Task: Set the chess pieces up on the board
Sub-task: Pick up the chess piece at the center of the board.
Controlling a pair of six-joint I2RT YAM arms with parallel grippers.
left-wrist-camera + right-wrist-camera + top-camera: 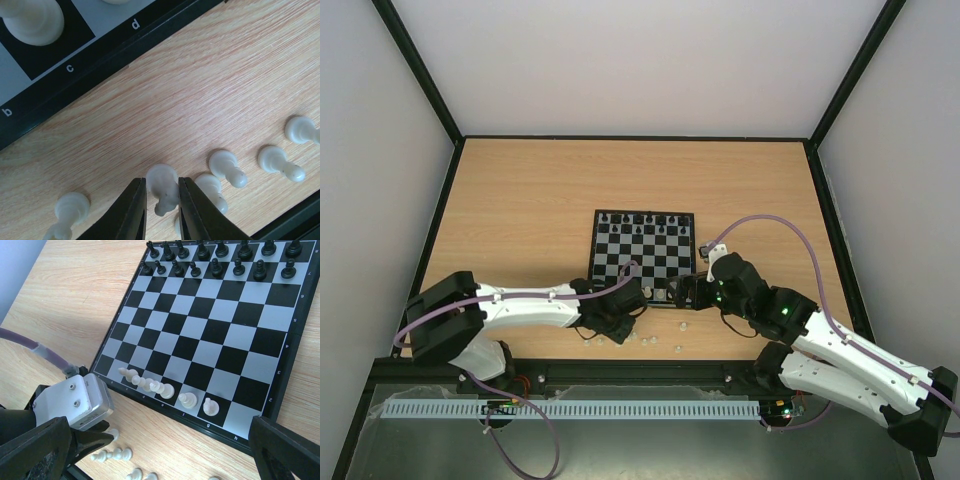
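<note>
My left claw (162, 182) pinches a small cream pawn (162, 189) lying lengthwise between my jaws, base pointing toward the black-and-pale checked chessboard (150, 37) just ahead.

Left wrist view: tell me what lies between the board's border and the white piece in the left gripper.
Nothing but bare table between the board and the white piece in the left gripper; the left wrist view shows it.

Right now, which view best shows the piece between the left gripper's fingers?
Left wrist: the white piece sits close-up between the left gripper's fingers. Top external hides it under the arm; right wrist leaves it unclear.
</note>
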